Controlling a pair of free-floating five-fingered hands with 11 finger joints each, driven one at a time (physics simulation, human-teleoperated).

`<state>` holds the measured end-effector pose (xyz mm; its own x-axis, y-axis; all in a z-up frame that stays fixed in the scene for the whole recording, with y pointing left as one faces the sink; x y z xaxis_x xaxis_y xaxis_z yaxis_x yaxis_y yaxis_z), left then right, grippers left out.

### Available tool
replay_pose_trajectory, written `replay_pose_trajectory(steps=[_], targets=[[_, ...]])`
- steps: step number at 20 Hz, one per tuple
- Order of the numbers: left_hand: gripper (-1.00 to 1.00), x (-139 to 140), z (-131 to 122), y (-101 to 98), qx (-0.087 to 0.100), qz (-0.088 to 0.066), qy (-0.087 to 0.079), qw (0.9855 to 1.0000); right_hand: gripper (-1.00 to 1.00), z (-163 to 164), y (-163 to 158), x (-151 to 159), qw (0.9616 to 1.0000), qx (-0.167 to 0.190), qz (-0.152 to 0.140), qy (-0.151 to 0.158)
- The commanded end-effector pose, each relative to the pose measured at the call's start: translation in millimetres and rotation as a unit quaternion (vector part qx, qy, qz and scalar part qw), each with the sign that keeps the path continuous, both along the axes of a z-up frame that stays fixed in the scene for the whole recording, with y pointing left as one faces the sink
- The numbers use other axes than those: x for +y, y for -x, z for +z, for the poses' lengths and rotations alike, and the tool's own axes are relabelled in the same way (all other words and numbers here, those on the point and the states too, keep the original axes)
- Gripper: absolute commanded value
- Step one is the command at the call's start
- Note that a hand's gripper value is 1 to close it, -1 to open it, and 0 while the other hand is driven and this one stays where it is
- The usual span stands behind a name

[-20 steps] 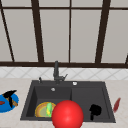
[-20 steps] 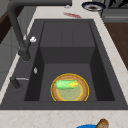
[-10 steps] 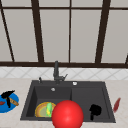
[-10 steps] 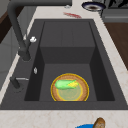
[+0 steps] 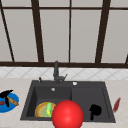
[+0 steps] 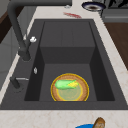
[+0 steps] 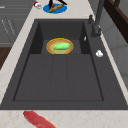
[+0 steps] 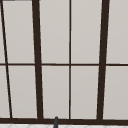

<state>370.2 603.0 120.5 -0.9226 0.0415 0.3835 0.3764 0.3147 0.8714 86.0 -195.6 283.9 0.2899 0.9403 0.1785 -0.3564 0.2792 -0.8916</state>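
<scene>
Only the left hand moved since earlier frames. Left robot hand (image 5: pixel 6 96): over blue round plate (image 5: pixel 13 108) on worktop (image 5: pixel 15 85), touching brown bread stick (image 5: pixel 12 101); finger state indeterminable. Right robot hand (image 5: pixel 95 110): curled, empty, over dark sink (image 5: pixel 107 100). Advice: grip stick mid-length.

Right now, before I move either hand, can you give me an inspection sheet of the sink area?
Surface: pale counter around a dark sink.
Job's things: blue plate on the left counter, brown stick lying on it.
Clutter: yellow plate with a green piece in the basin; red ball floating in front of the camera; red strip on the right counter.
Hands: left hand at the blue plate; right hand over the sink's right section.
Cables: nothing seen.
Surroundings: faucet, window behind.
</scene>
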Motion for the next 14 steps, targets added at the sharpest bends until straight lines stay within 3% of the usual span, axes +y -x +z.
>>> replay_pose_trajectory(steps=[1,3,5,8,11,12,13,14], targets=[[-1.0,-9,-7,-8.0,0.042,0.0,-0.033,0.9985,0.0,0,0,0,1.0,0.0,0.0,0.0],[-1.0,-9,-10,-7.3,0.05,-0.012,-0.035,0.9981,0.0,0,0,0,1.0,0.0,0.0,0.0],[-1.0,-15,-11,-7.6,0.054,-0.007,-0.049,0.9973,0.0,0,0,0,1.0,0.0,0.0,0.0],[-1.0,-9,-4,-9.4,0.073,-0.026,-0.06,0.9952,0.0,0,0,0,1.0,0.0,0.0,0.0],[-1.0,-9,-6,-10.6,0.076,-0.028,-0.066,0.9946,0.0,0,0,0,1.0,0.0,0.0,0.0],[-1.0,-9,-15,-8.8,0.056,-0.031,-0.052,0.9966,0.0,0,0,0,1.0,0.0,0.0,0.0],[-1.0,-8,-11,3.4,0.02,-0.031,-0.026,0.999,0.0,0,0,0,1.0,0.0,0.0,0.0],[-1.0,-8,-13,6.8,0.011,-0.027,-0.025,0.9993,0.0,0,0,0,1.0,0.0,0.0,0.0]])
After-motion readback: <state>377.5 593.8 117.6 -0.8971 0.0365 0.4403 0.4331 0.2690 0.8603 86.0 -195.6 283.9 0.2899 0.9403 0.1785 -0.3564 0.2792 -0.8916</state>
